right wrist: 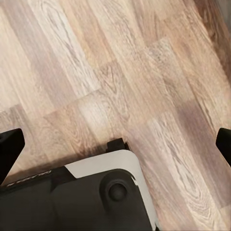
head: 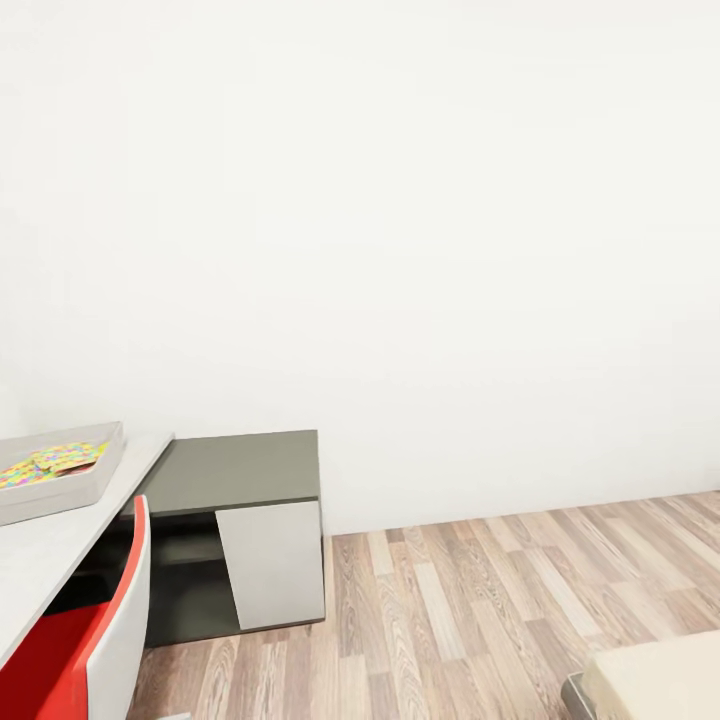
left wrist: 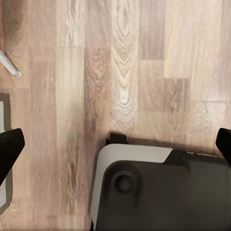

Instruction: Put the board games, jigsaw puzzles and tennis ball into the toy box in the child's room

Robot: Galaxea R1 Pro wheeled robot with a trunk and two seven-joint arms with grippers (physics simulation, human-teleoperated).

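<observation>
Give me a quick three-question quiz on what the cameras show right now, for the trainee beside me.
1. True or false: the toy box on the table already holds something colourful.
2. Multiple choice: what lies under the left pincer in the left wrist view? A) bed cover B) wood floor C) tabletop
3. Fill in: the chair tucked at the table has a ____ seat.

Key
1. True: a multicoloured item lies inside it.
2. B. The right pincer is over wood floor too, and both are open and empty.
3. Red.
</observation>
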